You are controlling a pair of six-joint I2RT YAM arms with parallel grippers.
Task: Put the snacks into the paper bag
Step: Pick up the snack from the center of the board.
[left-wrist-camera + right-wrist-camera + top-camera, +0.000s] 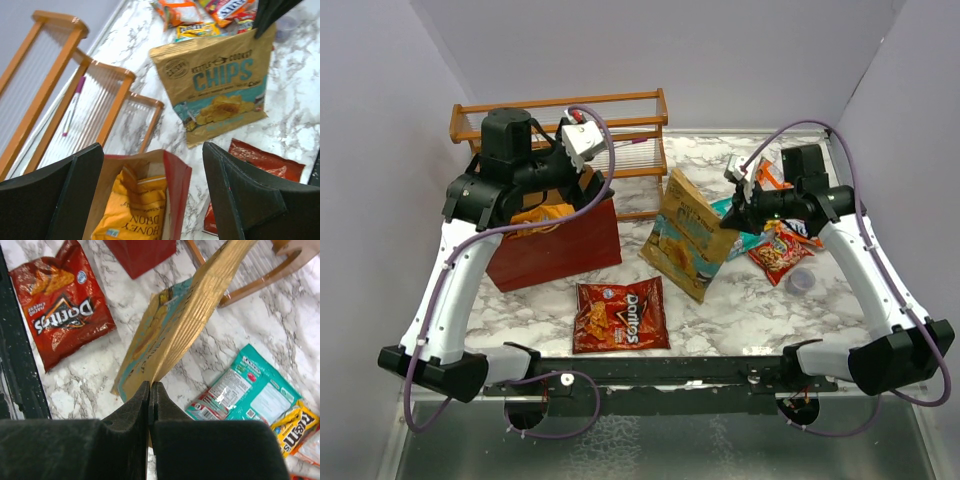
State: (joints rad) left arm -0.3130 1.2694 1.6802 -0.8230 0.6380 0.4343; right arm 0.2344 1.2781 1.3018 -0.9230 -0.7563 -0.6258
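The dark red paper bag (560,250) stands open at the left, with a yellow snack packet (542,213) inside it. My left gripper (572,188) is open and empty just above the bag's mouth; the left wrist view shows the bag's rim (177,180) and the yellow packet (132,205) between its fingers. My right gripper (740,210) is shut on the top edge of a tan-and-teal chip bag (688,232), which hangs tilted above the table (170,335). A red Doritos bag (620,315) lies flat at the front.
A wooden slatted rack (620,120) stands behind the paper bag. A teal packet (247,390), a red packet (778,252), an orange packet (772,175) and other small packets lie under the right arm. A purple cup (801,281) sits nearby.
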